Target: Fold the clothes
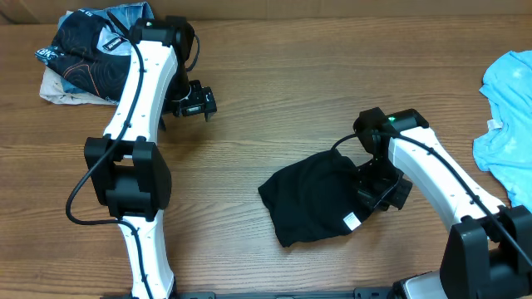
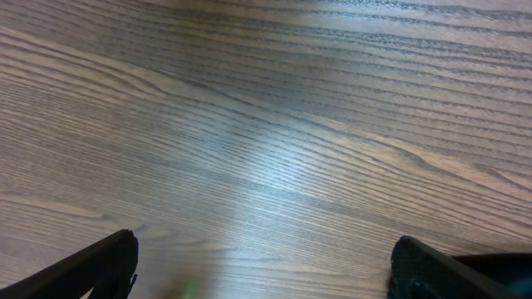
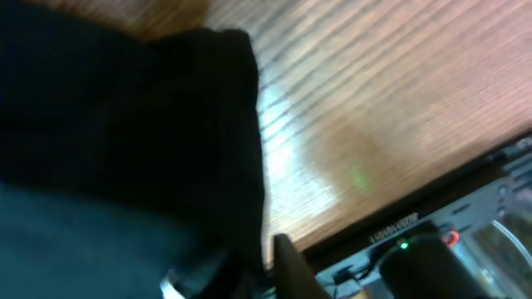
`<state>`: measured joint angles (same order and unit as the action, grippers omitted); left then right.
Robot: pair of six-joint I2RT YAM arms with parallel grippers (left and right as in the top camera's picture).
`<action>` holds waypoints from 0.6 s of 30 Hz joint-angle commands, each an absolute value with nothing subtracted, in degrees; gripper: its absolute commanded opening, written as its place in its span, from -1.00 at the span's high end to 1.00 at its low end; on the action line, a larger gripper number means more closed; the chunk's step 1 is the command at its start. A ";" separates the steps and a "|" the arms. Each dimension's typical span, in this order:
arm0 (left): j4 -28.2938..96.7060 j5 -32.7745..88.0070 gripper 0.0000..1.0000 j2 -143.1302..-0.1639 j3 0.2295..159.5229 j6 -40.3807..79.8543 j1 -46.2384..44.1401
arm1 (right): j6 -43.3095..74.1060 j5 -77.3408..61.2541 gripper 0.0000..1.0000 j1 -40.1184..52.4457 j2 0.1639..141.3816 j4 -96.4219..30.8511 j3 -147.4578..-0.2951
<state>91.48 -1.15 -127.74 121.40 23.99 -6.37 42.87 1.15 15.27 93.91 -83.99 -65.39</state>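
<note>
1. Black shirt [image 1: 320, 198] lies bunched on the bench [image 1: 274, 108], at about 5 o'clock from the bench centre.
2. Its white label [image 1: 352, 221] shows at the shirt's 4 o'clock corner.
3. Right claw [image 1: 374, 193] sits at the shirt's 3 o'clock edge, closed on the black fabric. In the right wrist view the cloth fills the 9 o'clock half, right up against the camera.
4. Left claw [image 1: 193, 101] is wide open and holds nothing. It hangs over bare wood at about 10 o'clock from the bench centre. Its fingertips [image 2: 100, 266] sit far apart in the left wrist view.
5. Light blue T-shirt [image 1: 507, 108] is at the 3 o'clock edge of the bench, partly out of frame and well apart from the black shirt.
6. Pile of dark patterned clothes [image 1: 87, 54] is in the 10 o'clock corner, beside the left arm.
</note>
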 commanded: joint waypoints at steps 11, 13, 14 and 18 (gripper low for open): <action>91.39 -1.48 -1.00 -125.80 121.23 24.21 -6.76 | 32.08 -10.31 -0.24 21.28 93.21 -84.64 -65.49; 91.42 -1.50 -1.00 -125.80 121.23 24.21 -6.76 | 27.68 -13.89 -0.26 22.74 93.21 -81.47 -65.80; 91.42 -1.50 -1.00 -125.80 121.23 24.21 -6.76 | 24.67 -15.79 -0.27 23.53 93.21 -80.01 -66.04; 91.35 -1.50 -1.00 -125.80 121.23 24.21 -6.74 | 17.80 -20.08 -0.41 26.04 93.21 -76.27 -66.46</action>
<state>91.48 -1.15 -127.74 121.40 23.99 -6.37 26.57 -13.61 24.58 93.91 -77.49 -65.32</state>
